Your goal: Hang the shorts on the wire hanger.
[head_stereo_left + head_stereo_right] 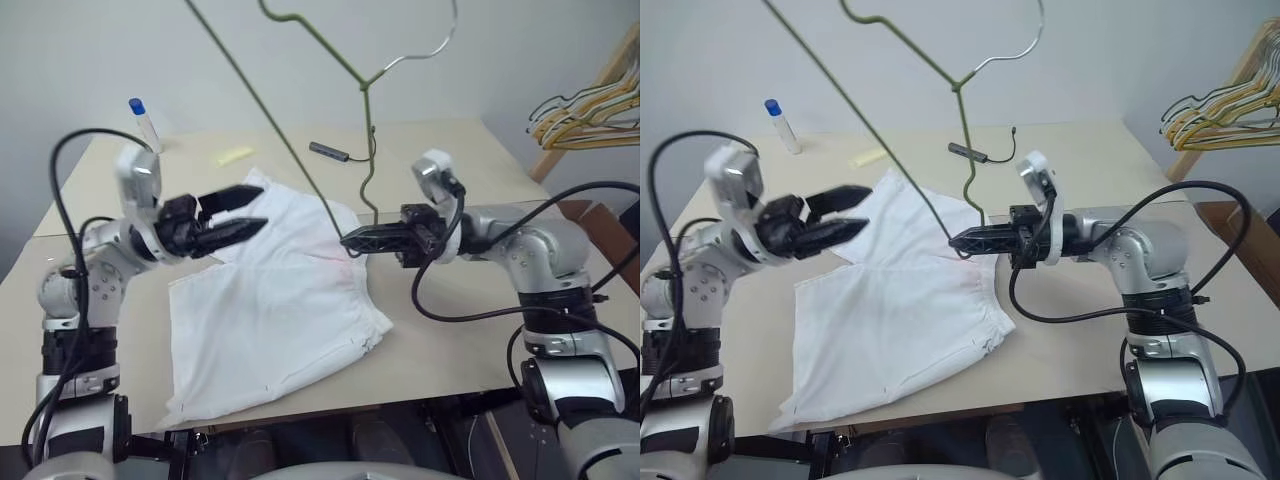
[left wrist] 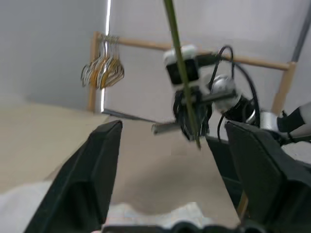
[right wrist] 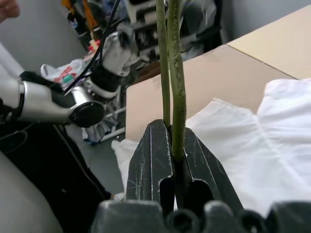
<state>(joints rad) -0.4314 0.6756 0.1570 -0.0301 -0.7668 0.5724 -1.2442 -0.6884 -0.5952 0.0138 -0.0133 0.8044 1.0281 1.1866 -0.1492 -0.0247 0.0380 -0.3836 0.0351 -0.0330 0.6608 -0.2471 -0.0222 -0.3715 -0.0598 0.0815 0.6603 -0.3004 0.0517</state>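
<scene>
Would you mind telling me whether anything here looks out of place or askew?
The wire hanger keeps its triangle, its arms notched, but it stands tilted above the table, pinched at a corner by the right gripper. The shorts lie rumpled beneath, one corner hanging over the table's near edge.
</scene>
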